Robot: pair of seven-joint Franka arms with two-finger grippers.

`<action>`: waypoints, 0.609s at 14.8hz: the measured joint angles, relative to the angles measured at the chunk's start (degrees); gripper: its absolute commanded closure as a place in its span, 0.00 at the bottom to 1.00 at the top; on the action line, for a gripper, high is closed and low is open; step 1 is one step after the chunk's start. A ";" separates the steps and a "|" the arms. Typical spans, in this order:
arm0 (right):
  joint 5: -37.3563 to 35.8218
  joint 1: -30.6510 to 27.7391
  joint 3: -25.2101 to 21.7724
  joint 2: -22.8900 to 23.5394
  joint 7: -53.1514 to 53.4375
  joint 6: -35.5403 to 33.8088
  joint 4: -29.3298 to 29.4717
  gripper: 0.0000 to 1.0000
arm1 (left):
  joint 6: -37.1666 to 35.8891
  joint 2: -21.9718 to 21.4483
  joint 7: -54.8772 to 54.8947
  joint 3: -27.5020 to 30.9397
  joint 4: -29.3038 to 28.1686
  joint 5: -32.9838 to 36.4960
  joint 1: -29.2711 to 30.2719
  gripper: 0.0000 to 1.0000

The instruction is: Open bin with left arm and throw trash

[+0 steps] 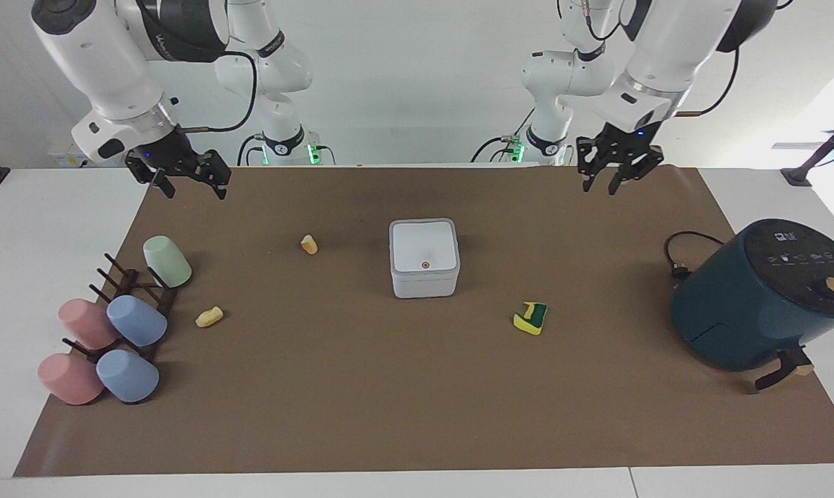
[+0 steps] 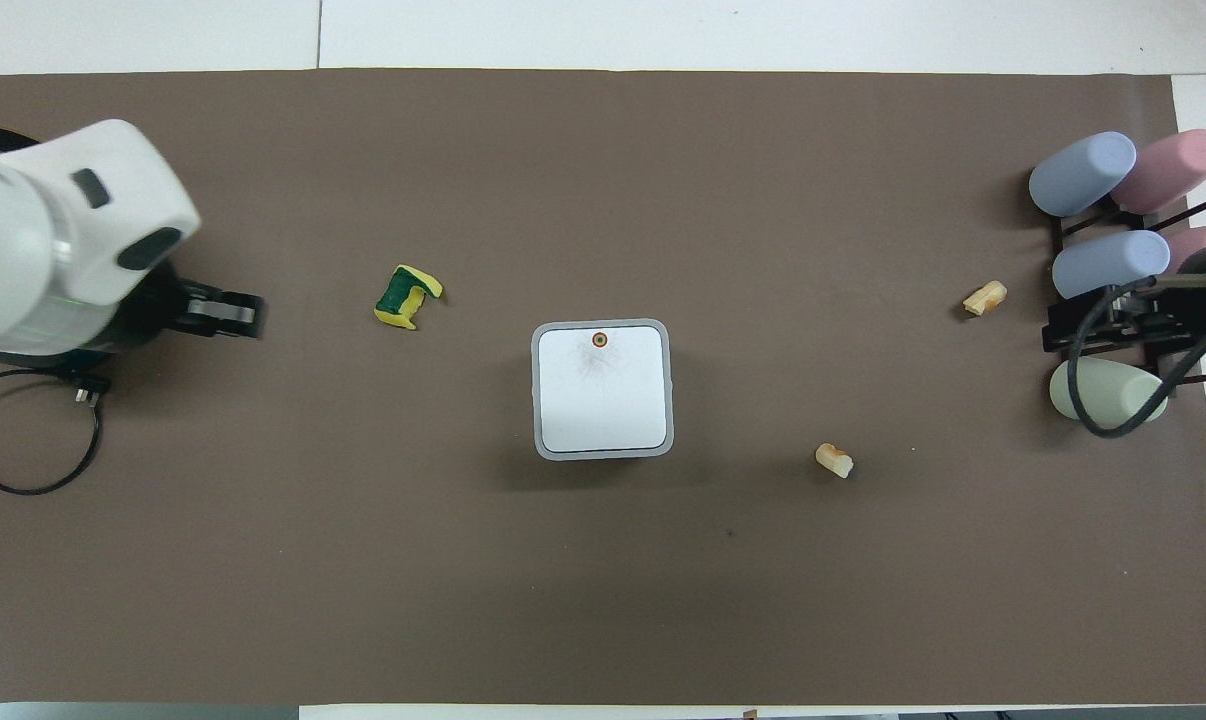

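The white bin (image 1: 424,257) stands mid-mat with its lid shut; it also shows in the overhead view (image 2: 603,390). The yellow-and-green sponge piece (image 1: 531,317) lies toward the left arm's end of the table. One pale yellow lump (image 1: 309,243) lies beside the bin toward the right arm's end, another (image 1: 209,317) by the cup rack. My left gripper (image 1: 610,185) hangs open and empty in the air over the mat, apart from the bin; it also shows in the overhead view (image 2: 225,312). My right gripper (image 1: 185,185) is open and empty over the mat's corner.
A dark teal air fryer (image 1: 763,294) with a black cord (image 1: 680,252) stands at the left arm's end. A dark rack with pink, blue and green cups (image 1: 137,321) stands at the right arm's end.
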 measured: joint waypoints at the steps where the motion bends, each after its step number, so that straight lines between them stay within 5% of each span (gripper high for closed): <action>1: 0.02 0.92 0.12 -1.19 0.00 2.06 -3.16 0.00 | 4.20 -0.02 -3.36 -0.08 -2.03 0.00 -2.94 1.00; 5: 0.78 7.24 0.36 -6.34 0.01 12.81 -19.60 0.00 | 20.26 0.86 -9.61 -0.22 -9.36 0.00 -11.03 1.00; 9: 4.74 10.54 0.51 -6.38 0.03 23.37 -30.27 0.00 | 32.88 6.80 -11.75 -0.19 -11.79 0.00 -15.68 1.00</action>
